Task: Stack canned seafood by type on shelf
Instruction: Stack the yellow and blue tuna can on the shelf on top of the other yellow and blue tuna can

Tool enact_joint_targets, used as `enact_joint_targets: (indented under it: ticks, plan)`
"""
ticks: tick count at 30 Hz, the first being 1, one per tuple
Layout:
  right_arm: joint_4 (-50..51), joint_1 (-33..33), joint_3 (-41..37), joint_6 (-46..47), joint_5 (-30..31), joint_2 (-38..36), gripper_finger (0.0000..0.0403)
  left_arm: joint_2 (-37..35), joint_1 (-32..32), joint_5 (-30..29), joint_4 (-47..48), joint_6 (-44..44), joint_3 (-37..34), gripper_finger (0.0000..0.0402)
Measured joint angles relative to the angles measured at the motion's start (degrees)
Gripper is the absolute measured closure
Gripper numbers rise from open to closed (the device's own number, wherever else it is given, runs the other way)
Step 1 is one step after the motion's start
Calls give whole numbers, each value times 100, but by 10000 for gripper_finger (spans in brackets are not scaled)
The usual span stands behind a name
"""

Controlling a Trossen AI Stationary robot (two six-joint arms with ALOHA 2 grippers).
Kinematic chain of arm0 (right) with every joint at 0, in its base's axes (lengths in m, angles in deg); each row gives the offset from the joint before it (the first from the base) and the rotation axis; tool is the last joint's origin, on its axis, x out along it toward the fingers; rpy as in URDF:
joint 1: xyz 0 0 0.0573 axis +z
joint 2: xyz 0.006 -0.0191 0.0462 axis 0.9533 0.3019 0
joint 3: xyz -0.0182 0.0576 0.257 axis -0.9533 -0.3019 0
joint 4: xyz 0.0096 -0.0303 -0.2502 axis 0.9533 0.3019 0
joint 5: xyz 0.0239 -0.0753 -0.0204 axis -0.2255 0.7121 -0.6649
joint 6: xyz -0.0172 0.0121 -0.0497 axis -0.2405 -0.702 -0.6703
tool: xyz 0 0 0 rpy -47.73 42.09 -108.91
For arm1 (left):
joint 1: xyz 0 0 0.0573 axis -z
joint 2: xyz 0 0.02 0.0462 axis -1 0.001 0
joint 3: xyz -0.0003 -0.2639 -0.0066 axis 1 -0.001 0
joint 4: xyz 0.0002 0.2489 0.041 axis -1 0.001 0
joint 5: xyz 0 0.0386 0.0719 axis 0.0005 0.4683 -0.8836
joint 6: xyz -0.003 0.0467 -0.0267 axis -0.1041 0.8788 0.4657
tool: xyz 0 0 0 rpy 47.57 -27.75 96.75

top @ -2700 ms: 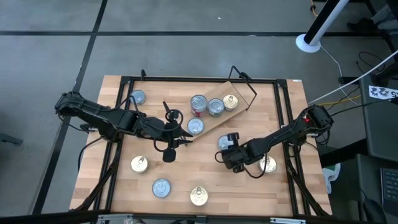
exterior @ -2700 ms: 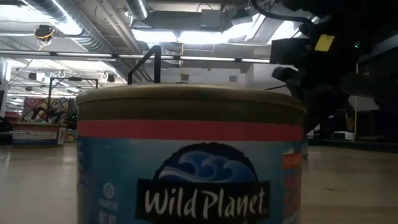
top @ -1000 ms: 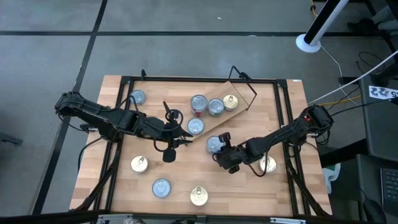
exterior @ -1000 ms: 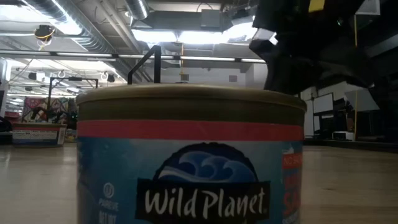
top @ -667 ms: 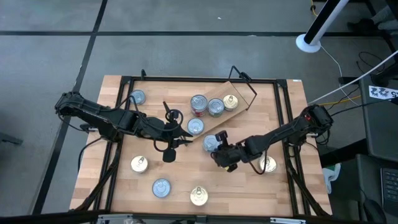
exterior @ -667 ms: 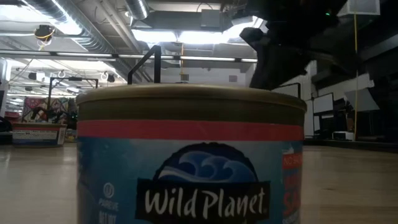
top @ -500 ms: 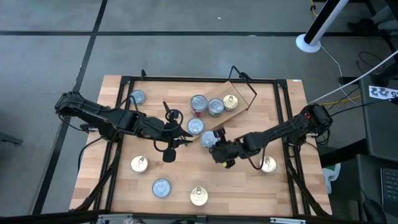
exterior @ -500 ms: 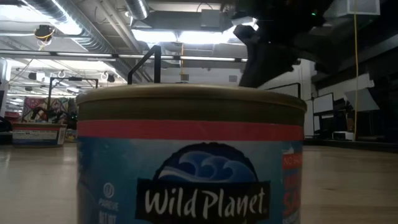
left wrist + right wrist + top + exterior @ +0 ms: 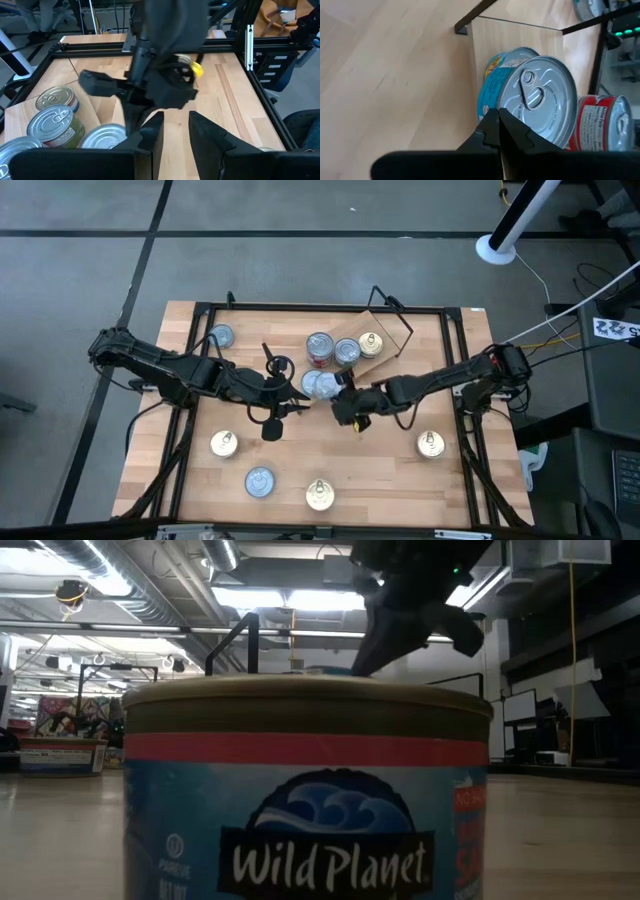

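The shelf (image 9: 372,332) is a light plank standing slantwise at the table's far middle, with several tins on it. At its left end stands a blue tin (image 9: 309,383). My right gripper (image 9: 498,120) is shut on another blue-labelled, silvery-topped tin (image 9: 537,100), which is partly over that one (image 9: 512,57). A red-labelled tin (image 9: 600,122) stands beside them. My left gripper (image 9: 175,131) hangs open just left of the shelf's end with nothing between its fingers. My right arm (image 9: 165,65) shows in front of it. My right gripper pinches the held tin's rim (image 9: 496,103) at the near edge of its lid, between its two shut fingers. The fingers come from the table's right, slanting down. The tin is lifted clear of the table, top up; whether it touches the tin under it I cannot tell.
Loose tins lie on the table: a blue one (image 9: 220,337) far left, gold ones (image 9: 223,444), (image 9: 319,496), (image 9: 430,444) and a blue one (image 9: 259,482) near the front. One blue tin (image 9: 305,790) fills the low view. A black frame (image 9: 205,308) rims the table.
My right gripper has carried the blue tin up and toward the table's left and far side, from the bare table to above the shelf's left end, rolling its wrist on the way. It has stayed shut on the tin.
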Motion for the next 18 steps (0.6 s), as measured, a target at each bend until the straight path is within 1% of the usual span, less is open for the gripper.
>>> enact_joint_targets:
  ticks: [5, 10, 14, 18]
  plan:
    - [-275, -301, 0, -249, -493, 0, 403, 0, 0, 0, 0, 2, 0, 315]
    - [-671, -479, 0, -637, -657, 0, 403, 0, -2, 0, 0, 2, 0, 315]
    - [-721, -581, 0, -750, -896, 0, 403, 0, -1, 0, 0, 2, 0, 315]
    - [-819, -615, 0, -877, -979, 0, 403, 0, -1, 0, 0, 7, 1, 315]
